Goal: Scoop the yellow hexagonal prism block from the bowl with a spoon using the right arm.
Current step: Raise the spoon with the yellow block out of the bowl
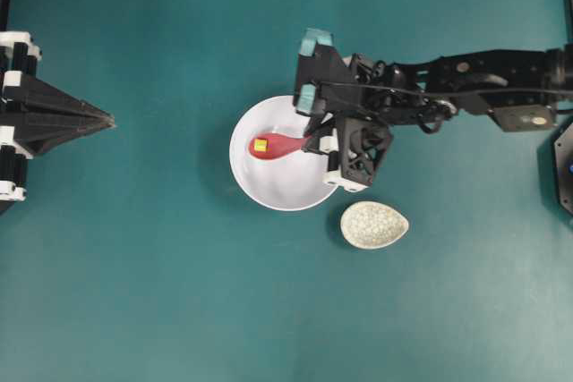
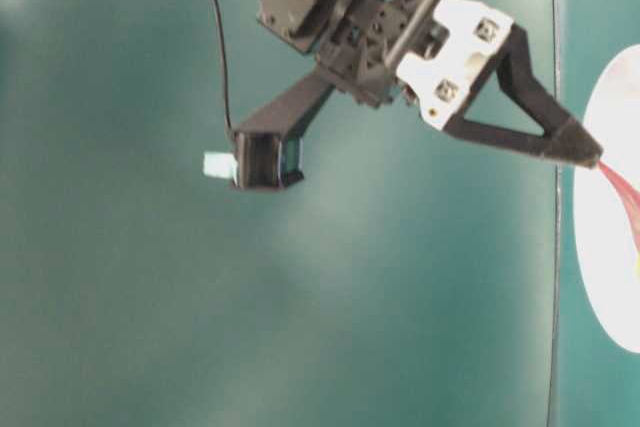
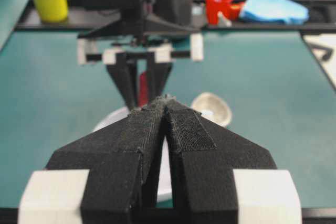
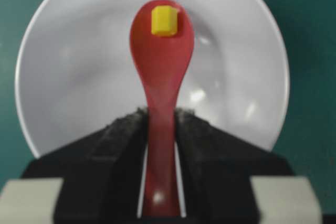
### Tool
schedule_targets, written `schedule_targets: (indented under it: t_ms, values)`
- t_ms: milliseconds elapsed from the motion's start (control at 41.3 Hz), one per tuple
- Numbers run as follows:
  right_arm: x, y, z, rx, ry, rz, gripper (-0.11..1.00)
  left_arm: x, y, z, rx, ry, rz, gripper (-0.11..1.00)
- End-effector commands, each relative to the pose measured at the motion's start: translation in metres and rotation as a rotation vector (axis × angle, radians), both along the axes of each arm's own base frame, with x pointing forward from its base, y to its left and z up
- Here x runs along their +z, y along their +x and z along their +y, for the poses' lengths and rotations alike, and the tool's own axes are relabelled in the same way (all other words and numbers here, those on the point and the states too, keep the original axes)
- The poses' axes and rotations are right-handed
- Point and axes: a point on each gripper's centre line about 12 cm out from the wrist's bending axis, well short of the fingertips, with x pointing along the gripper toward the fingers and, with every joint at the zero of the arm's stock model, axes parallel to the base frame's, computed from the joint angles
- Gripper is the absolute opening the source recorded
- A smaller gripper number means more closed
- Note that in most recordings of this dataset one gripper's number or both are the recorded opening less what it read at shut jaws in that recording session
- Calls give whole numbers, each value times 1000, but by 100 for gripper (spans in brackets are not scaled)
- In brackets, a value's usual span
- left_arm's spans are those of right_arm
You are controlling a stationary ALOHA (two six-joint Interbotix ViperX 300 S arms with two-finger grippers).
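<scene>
Gripping the spoon point(image 4: 160, 103) by its handle, right gripper point(image 4: 159, 116) sits over the bowl's point(image 1: 269, 190) right rim. Block point(image 4: 164, 21) lies in the scoop, near the tip, scoop inside the bowl. Speckled dish point(image 1: 373, 224) just beside the bowl, lower right, apart from it. Left gripper point(image 3: 165, 106) pinched shut, holding nothing, well apart at the table's point(image 1: 161, 292) left edge.
</scene>
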Motion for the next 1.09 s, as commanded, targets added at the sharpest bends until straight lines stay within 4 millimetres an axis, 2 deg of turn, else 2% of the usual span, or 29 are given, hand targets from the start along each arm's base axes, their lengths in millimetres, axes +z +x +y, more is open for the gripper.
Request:
schedule_targets:
  t_ms: [0, 218, 460, 1066]
  values:
    - [22, -3, 4, 5, -13, -76, 25, 12, 2, 0, -2, 0, -32, 1]
    - [34, -16, 8, 10, -15, -109, 25, 12, 2, 0, -2, 0, -32, 1]
    - [57, -28, 9, 10, -21, -169, 25, 12, 2, 0, -2, 0, -32, 1]
    - [102, -46, 11, 12, -32, -290, 26, 12, 2, 0, -2, -2, -34, 1]
